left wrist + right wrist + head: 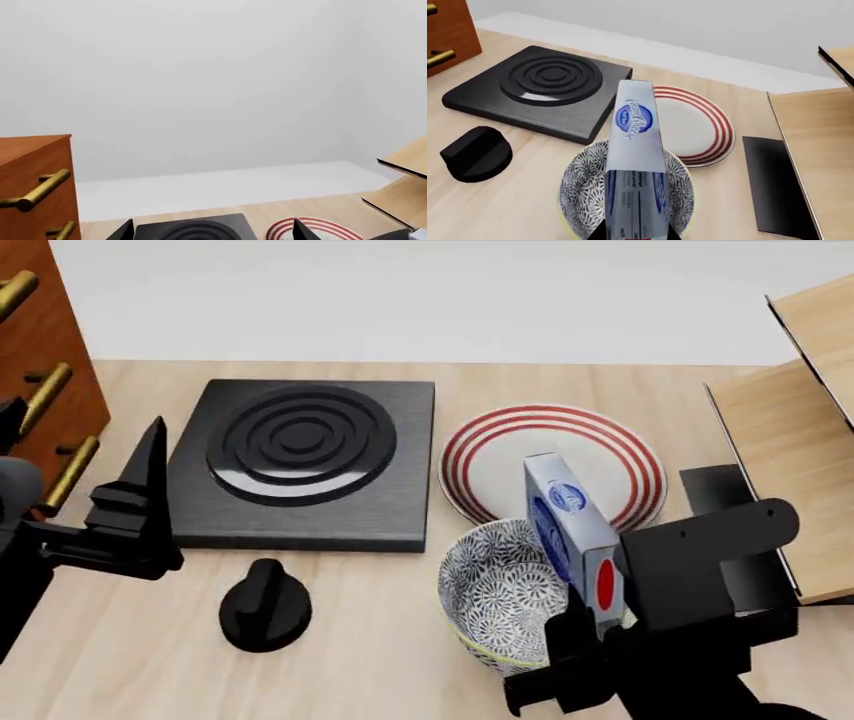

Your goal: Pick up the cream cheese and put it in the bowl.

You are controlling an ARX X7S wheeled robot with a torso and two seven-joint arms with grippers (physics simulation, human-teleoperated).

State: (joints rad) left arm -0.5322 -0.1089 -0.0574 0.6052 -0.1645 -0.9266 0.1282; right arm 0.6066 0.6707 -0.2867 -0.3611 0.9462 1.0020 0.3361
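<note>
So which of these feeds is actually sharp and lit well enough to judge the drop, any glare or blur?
Head view: sharp, evenly lit, soft shadows; the right gripper hides the near rim of the bowl. Right wrist view: clear, but the cream cheese fills the centre and looks stretched toward the lens. Left wrist view: mostly blank wall, only a faint sheen on the stove plate.

Simulated kitchen: stove burner (304,455), plate (554,465), wooden drawer cabinet (37,185).
</note>
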